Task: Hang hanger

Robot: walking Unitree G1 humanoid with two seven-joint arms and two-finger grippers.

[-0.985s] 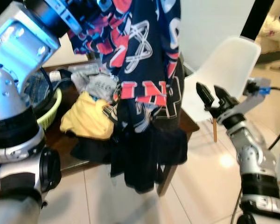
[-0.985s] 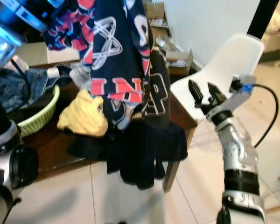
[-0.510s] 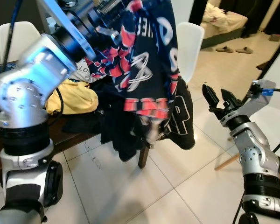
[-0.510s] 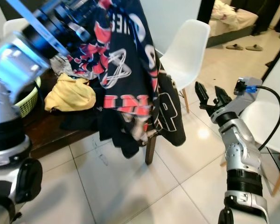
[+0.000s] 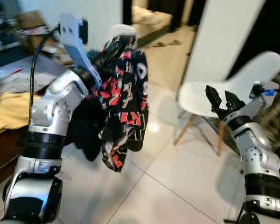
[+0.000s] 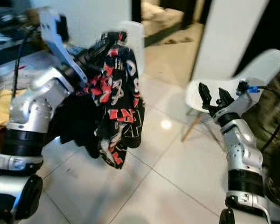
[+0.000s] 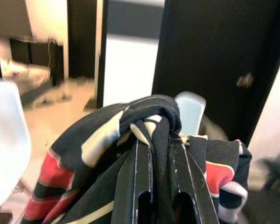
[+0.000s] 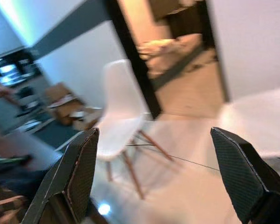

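A black shirt with red and white print [image 5: 123, 102] hangs from my raised left gripper [image 5: 108, 50] at chest height over the tiled floor. In the left wrist view the two black fingers [image 7: 142, 161] are shut on the bunched top of the shirt [image 7: 144, 109]. The hanger itself is hidden in the cloth. My right gripper [image 5: 219, 95] is held up on the right, open and holding nothing, in front of a white chair [image 5: 196, 95]. Its two fingers [image 8: 74, 172] stand wide apart in the right wrist view.
A dark table with a yellow cloth [image 5: 4, 116] lies at the far left. Dark clothes [image 5: 86, 133] hang behind the shirt. A second white chair [image 8: 119, 112] stands by an open doorway [image 5: 149, 18]. Tiled floor [image 5: 177, 186] stretches ahead.
The whole view has swung right: the table slid off to the left and a white chair now stands behind the right gripper. The shirt stays in the left gripper; the right stays open.
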